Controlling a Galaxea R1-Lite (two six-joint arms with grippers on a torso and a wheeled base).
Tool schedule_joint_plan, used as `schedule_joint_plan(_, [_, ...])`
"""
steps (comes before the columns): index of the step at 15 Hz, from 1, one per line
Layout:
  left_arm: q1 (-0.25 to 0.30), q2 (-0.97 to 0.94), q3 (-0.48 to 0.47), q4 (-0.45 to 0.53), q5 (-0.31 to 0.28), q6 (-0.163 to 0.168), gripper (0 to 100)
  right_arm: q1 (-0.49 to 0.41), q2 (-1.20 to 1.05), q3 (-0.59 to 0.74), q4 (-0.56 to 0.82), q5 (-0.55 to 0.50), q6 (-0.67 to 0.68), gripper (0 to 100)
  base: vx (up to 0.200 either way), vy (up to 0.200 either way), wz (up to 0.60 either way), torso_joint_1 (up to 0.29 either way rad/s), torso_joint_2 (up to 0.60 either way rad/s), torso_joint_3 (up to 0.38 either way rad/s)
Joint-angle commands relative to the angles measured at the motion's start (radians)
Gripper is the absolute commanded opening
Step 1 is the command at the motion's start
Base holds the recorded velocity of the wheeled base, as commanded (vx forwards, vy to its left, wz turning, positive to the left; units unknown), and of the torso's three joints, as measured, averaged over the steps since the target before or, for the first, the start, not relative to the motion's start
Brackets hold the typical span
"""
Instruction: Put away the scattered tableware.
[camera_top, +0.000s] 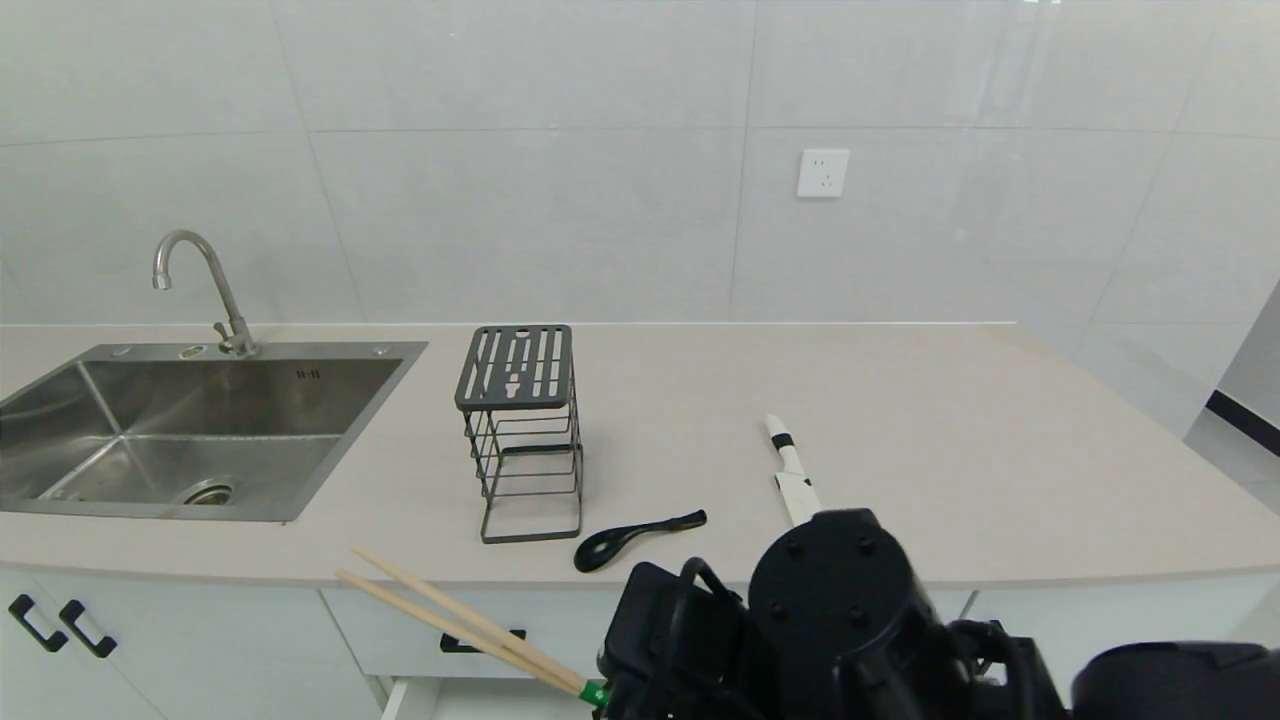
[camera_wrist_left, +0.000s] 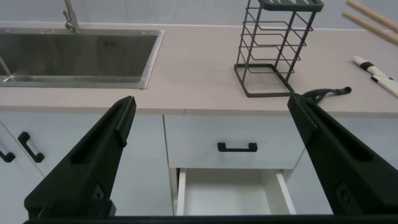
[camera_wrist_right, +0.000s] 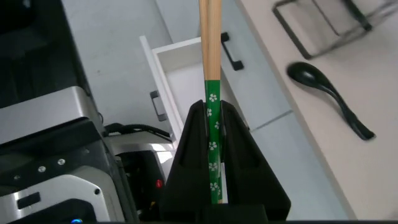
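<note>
A pair of wooden chopsticks with green flowered ends is held out over the counter's front edge by my right gripper, which is shut on the green ends. In the right wrist view the chopsticks stick out past the gripper. On the counter lie a black spoon and a white knife, to the right of a black wire rack. My left gripper hangs open and holds nothing, in front of the cabinet below the counter. An open white drawer lies beneath it.
A steel sink with a tap takes up the counter's left end. A closed drawer with a black handle sits above the open one. The counter to the right of the knife is bare. A wall socket is on the tiles.
</note>
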Motion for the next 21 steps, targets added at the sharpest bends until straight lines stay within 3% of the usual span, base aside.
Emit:
schedule_joint_plan(1, [0.0, 0.001, 0.0, 0.0, 0.0, 0.0, 100, 0.015, 0.092, -0.022, 0.001, 0.002, 0.002, 0, 0.0, 0.0, 0.0, 0.0, 0.0, 0.0])
schedule_joint_plan(3, [0.0, 0.001, 0.001, 0.0, 0.0, 0.0, 100, 0.022, 0.155, -0.087, -0.002, -0.004, 0.0, 0, 0.0, 0.0, 0.0, 0.0, 0.0, 0.0])
schedule_joint_plan(10, [0.0, 0.001, 0.001, 0.0, 0.0, 0.0, 100, 0.052, 0.247, -0.108, -0.011, -0.076, 0.002, 0, 0.0, 0.0, 0.0, -0.021, 0.05, 0.028])
schedule_joint_plan(21, [0.0, 0.001, 0.001, 0.0, 0.0, 0.0, 100, 0.086, 0.335, -0.163, -0.03, -0.078, 0.0, 0, 0.0, 0.0, 0.0, -0.216, 0.51, 0.291])
